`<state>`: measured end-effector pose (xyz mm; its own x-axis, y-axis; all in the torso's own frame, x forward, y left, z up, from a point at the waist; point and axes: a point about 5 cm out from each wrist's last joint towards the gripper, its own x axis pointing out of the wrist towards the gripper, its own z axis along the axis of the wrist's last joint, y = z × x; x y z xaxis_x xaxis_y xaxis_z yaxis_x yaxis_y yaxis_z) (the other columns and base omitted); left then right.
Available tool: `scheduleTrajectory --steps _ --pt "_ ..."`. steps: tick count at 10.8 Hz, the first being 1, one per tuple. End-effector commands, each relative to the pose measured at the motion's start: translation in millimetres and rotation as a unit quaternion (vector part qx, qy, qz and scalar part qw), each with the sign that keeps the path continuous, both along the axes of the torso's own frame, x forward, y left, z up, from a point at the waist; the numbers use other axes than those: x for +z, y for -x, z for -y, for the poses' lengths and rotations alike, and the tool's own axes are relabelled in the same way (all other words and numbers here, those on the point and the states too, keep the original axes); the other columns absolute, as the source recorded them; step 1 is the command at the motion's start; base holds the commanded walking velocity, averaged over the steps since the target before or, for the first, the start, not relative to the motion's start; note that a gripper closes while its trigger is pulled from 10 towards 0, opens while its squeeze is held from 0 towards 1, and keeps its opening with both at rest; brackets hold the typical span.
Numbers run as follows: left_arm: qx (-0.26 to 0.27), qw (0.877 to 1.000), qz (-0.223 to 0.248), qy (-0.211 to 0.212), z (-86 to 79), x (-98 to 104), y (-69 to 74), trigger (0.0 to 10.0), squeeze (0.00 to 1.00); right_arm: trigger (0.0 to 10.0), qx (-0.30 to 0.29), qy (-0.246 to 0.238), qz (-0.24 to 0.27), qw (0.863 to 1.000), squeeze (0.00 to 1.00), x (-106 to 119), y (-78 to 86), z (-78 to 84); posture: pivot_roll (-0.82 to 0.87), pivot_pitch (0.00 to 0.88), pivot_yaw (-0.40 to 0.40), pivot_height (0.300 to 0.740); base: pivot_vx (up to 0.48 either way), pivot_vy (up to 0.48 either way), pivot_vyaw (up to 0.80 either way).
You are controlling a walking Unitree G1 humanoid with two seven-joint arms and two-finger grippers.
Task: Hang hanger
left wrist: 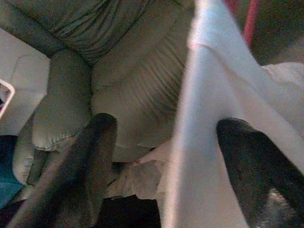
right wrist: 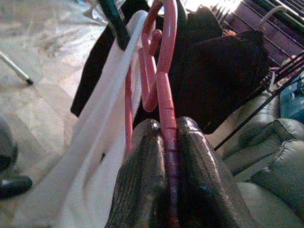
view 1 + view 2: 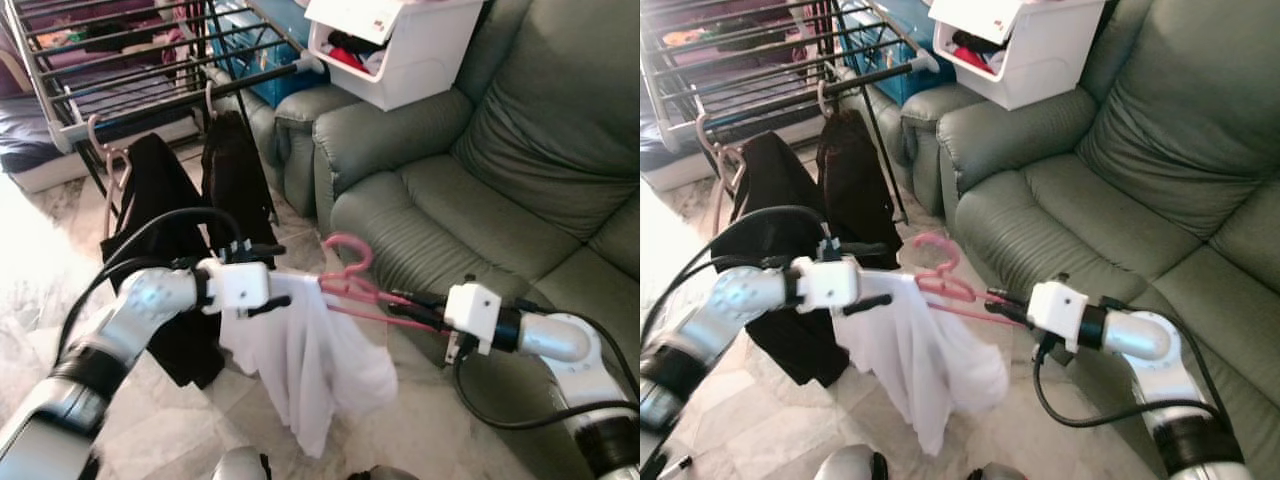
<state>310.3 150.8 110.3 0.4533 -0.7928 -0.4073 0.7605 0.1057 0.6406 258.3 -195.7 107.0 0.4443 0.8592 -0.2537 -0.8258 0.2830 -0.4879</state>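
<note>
Progress: the hanger point(image 3: 352, 284) is not yet on the drying rack point(image 3: 130, 70); it sits in mid-air between the two arms, well apart from the rack's rails.
Done so far: the white shirt point(image 3: 305, 360) is only on the hanger's left end and the load is lifted off the floor.
Left to do: by my judgement, carry the hanger toward 11 o'clock, raise its hook above a rail and set it down beside the dark clothes point(image 3: 160, 200) that hang there.
Hanger, place: at the centre of the left eye view, in front of the green sofa point(image 3: 480, 190), with the rack far up at 11 o'clock.
Hanger, look: pink plastic, lying nearly flat, its curled hook pointing up and away toward 12 o'clock; thin ribbed bars.
Shirt, look: white, limp, bunched on the hanger's left end, drooping toward 6 o'clock.
Right gripper point(image 2: 168, 142): clenched on the hanger's bar, both fingers pressed against the pink plastic, at 3 o'clock of the hanger.
Left gripper point(image 3: 268, 282): fingers spread, with white cloth draped between them; at 9 o'clock of the hanger, it seems to prop the shirt, not pinch it.
Also near: a white bin point(image 3: 400, 50) on the sofa arm at 1 o'clock.
Risk: the shirt looks loosely seated and may slip when the hanger tilts upright.
</note>
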Motion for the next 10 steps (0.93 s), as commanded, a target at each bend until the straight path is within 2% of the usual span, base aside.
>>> scheduleTrajectory --steps 1,4,10 --pt "-0.001 1.000 -0.003 -0.008 -2.3 1.8 -3.8 0.0 0.00 10.0 0.009 -0.003 0.043 0.999 0.00 11.9 -5.4 -2.8 -0.06 0.000 0.007 0.740 0.000 0.000 0.00" --pt "-0.019 0.999 -0.044 -0.024 1.0 -2.8 -9.0 0.0 0.00 10.0 -0.013 -0.018 0.107 0.994 0.00 18.6 -15.5 -8.1 -0.06 0.000 0.010 0.740 0.000 0.000 0.00" --pt "-0.023 0.998 -0.056 -0.015 5.7 3.8 -18.8 0.0 0.00 10.0 -0.016 -0.019 0.118 0.993 0.00 10.2 -14.4 -14.0 -0.07 0.000 0.012 0.740 0.000 0.000 0.00"
